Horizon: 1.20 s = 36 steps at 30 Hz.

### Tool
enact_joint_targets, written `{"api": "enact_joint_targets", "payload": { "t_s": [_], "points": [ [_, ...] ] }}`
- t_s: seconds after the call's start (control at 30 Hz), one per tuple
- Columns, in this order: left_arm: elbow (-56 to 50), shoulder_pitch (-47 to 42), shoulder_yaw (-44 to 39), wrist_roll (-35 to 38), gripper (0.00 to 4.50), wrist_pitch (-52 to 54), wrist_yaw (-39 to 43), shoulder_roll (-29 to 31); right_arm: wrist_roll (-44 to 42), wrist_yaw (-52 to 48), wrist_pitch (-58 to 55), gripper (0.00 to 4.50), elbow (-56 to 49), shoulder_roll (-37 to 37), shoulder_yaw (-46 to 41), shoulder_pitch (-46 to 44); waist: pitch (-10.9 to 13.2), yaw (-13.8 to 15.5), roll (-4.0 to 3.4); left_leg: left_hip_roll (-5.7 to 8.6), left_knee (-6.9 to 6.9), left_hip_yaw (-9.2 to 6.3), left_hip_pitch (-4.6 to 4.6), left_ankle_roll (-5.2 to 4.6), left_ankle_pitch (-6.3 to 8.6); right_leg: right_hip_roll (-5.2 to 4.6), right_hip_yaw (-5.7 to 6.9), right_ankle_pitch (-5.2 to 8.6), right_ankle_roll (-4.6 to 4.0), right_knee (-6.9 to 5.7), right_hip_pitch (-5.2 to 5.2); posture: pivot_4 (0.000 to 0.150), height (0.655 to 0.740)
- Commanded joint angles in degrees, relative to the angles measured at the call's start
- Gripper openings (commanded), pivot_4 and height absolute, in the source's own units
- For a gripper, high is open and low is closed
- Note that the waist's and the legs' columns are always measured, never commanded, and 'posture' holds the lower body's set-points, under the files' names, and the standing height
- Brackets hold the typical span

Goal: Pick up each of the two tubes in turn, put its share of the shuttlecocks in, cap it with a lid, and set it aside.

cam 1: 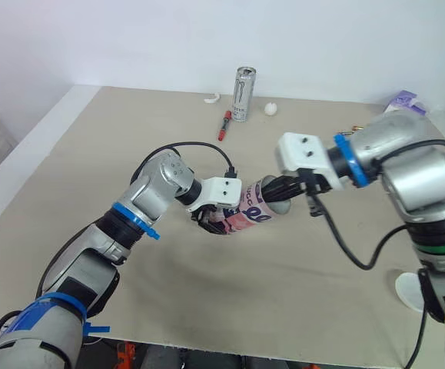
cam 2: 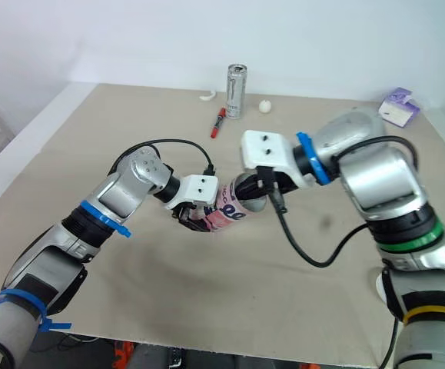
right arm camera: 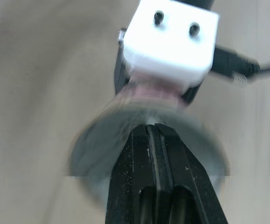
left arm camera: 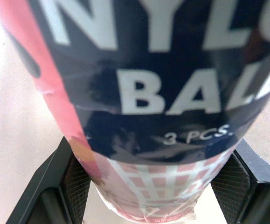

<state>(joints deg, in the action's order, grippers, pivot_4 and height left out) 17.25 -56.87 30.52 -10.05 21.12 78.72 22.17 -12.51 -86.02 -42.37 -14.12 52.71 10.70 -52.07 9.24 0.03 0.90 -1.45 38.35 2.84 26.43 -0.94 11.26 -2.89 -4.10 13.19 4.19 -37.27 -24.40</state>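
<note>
1. A pink and navy printed cardboard tube is clamped between the ribbed black pads of the left gripper, held in the air above the beige table.
2. The right gripper, its fingers pressed together with no gap, is at the tube's mouth.
3. Risk: an off-centre push could slide the tube back through the pads.
4. The tube is tilted. Its long axis runs between the grippers, with the mouth toward the robot's right.

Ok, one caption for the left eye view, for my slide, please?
Left gripper holds the tube; right gripper is at its mouth.
</note>
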Motion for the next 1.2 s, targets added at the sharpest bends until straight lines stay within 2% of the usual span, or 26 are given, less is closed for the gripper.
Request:
{"api": "enact_joint_targets", "payload": {
  "t_s": [0.03, 0.2, 0.33, 0.4, 0.6, 0.8, 1.2],
  "points": [
    [-0.1, 1.6, -0.4, 0.9, 3.25, -0.3, -0.6, 0.0, -8.7, 3.0, -7.8, 0.00, -4.7, 3.3, -13.3, 4.0, 0.0, 0.1, 0.00, 0.04, -0.01, 0.02, -0.02, 0.00, 0.00, 0.03, 0.03, 0.00, -0.05, 0.02, 0.01, 0.150, 0.7400],
    [0.0, 4.7, -4.1, 5.1, 3.25, -1.8, -1.7, -1.0, -14.2, 9.6, -13.4, 0.00, -7.5, 4.2, -25.5, 11.9, 0.0, 0.3, 0.01, -0.06, 0.05, 0.02, -0.03, 0.01, -0.01, 0.04, 0.10, 0.06, -0.35, 0.03, 0.04, 0.150, 0.7400],
    [0.0, 10.2, -10.6, 11.9, 3.25, -5.6, -4.9, -4.4, -15.6, 13.1, -15.2, 0.00, -10.4, 4.3, -34.6, 22.9, 0.0, 0.5, 0.01, -0.06, 0.04, -0.04, 0.00, 0.01, -0.01, 0.03, 0.07, 0.07, -0.25, 0.07, 0.08, 0.150, 0.7400],
    [-0.1, 12.4, -12.2, 13.5, 3.25, -7.5, -6.4, -5.7, -16.0, 14.7, -15.6, 0.00, -10.7, 4.0, -37.4, 26.3, 0.0, 0.5, 0.01, -0.03, 0.04, -0.11, 0.02, 0.00, 0.00, 0.02, 0.08, 0.02, 0.02, 0.08, 0.13, 0.150, 0.7400],
    [-0.5, 21.4, -12.7, 16.2, 3.25, -16.0, -10.1, -10.7, -15.9, 18.2, -13.7, 0.00, -11.3, 2.8, -44.4, 37.6, 0.0, 0.3, 0.00, 0.03, 0.06, -0.04, 0.01, 0.01, -0.03, 0.15, 0.01, -0.21, 0.04, 0.08, 0.04, 0.150, 0.7400],
    [1.3, 25.0, -10.9, 16.3, 3.25, -21.0, -10.3, -12.3, -15.4, 19.9, -10.0, 0.00, -10.1, 4.0, -47.6, 45.0, 0.0, 0.4, -0.04, -0.03, 0.12, -0.06, -0.15, -0.01, -0.09, 0.26, -0.06, -0.22, -0.13, 0.15, 0.29, 0.150, 0.7400],
    [5.1, 23.1, -7.1, 12.6, 3.25, -23.1, -8.0, -10.1, -16.6, 20.0, -8.1, 0.00, -8.6, 6.5, -49.2, 51.1, 0.0, 0.4, -0.06, -0.08, 0.14, 0.05, -0.36, -0.05, -0.13, 0.27, -0.10, -0.13, 0.07, 0.17, 0.38, 0.150, 0.7400]
  ]
}}
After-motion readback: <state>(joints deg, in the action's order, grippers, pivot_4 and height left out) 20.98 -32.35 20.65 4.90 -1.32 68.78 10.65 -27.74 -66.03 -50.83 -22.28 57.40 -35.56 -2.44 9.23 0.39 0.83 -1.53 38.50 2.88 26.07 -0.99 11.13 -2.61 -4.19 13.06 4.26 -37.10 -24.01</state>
